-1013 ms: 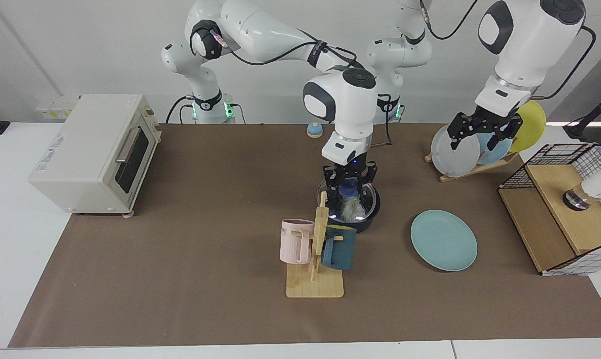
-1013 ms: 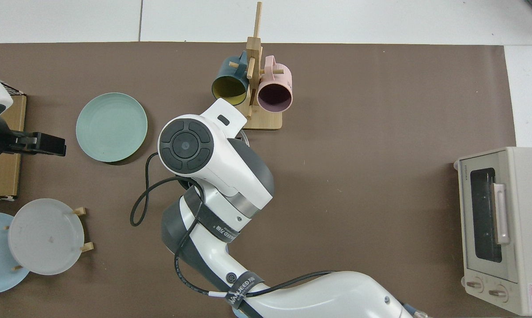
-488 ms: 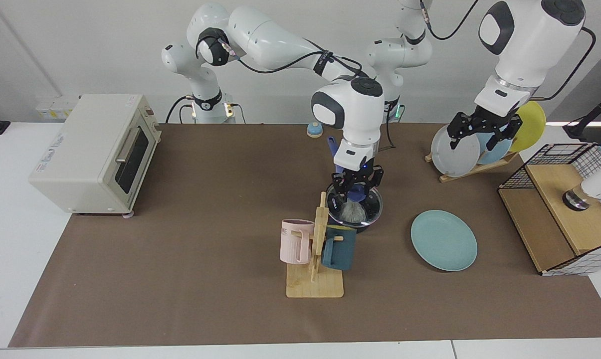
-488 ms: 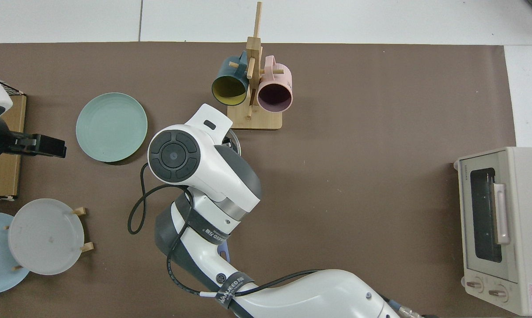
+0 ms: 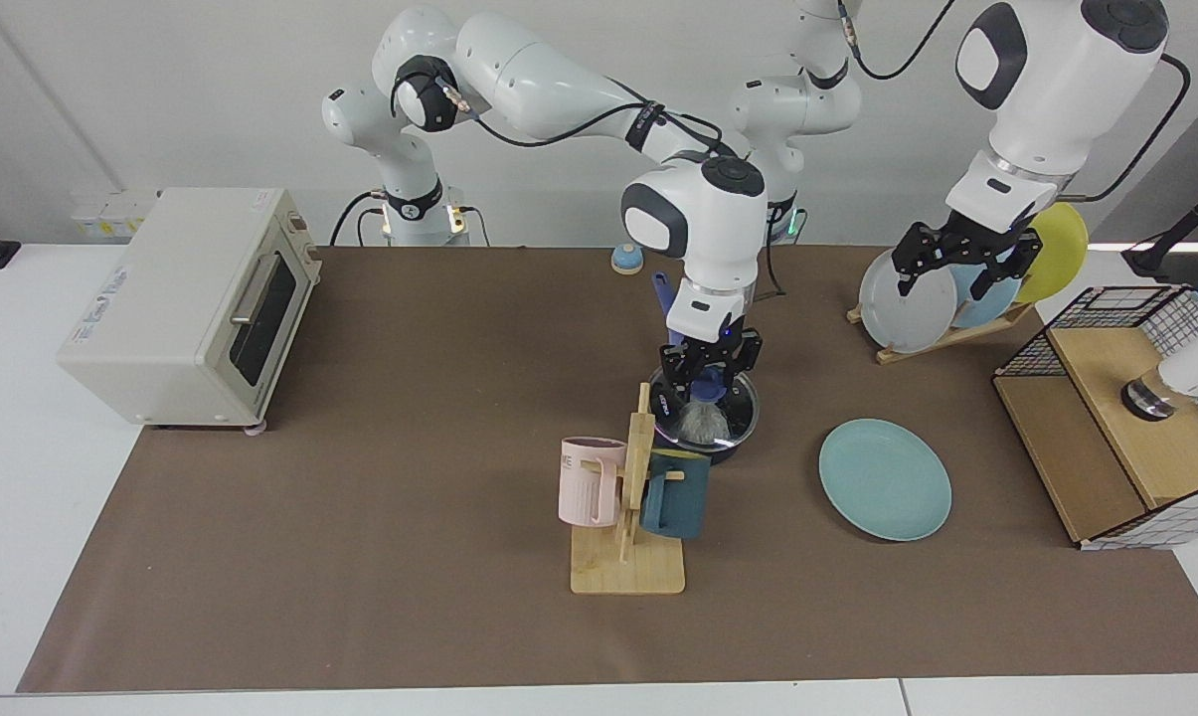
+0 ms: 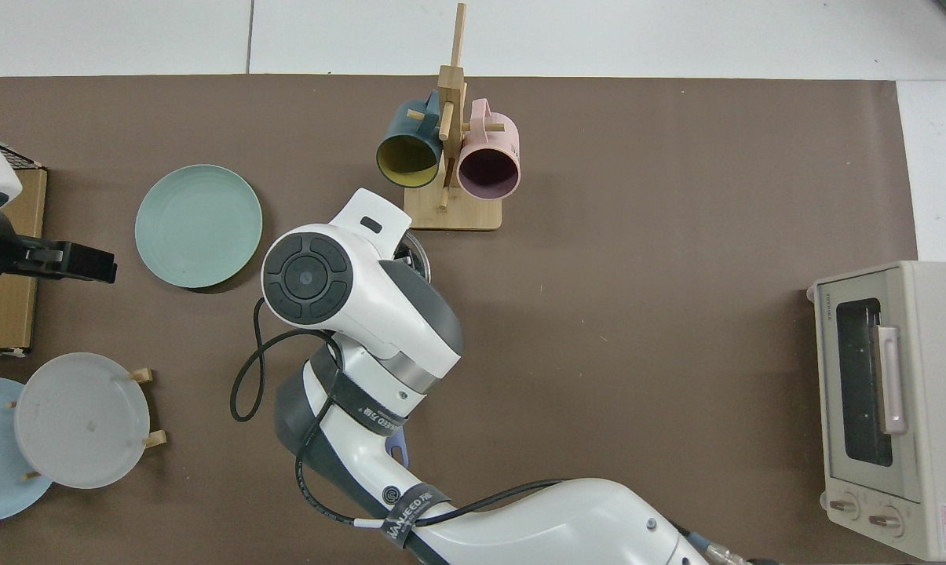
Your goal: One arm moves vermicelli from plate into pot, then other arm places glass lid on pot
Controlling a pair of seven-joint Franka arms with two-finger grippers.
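Right gripper point(image 5: 709, 366) directly over the pot point(image 5: 703, 423), fingers closed around the blue knob of the glass lid point(image 5: 733, 410) — lid held just above the pot rim, the vermicelli point(image 5: 700, 423) visible through the glass inside. Plate point(image 5: 885, 479) bare on the mat, near the pot. Left gripper point(image 5: 961, 261) waits raised in front of the dish rack point(image 5: 941, 336) — fingers spread, holding nothing.

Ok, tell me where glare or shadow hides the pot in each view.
Facing view: the glass lid above the pot catches pale glints, yet the vermicelli shows through it, under the right gripper. Top view: no glare; the right arm covers the pot, leaving only a sliver of lid rim.
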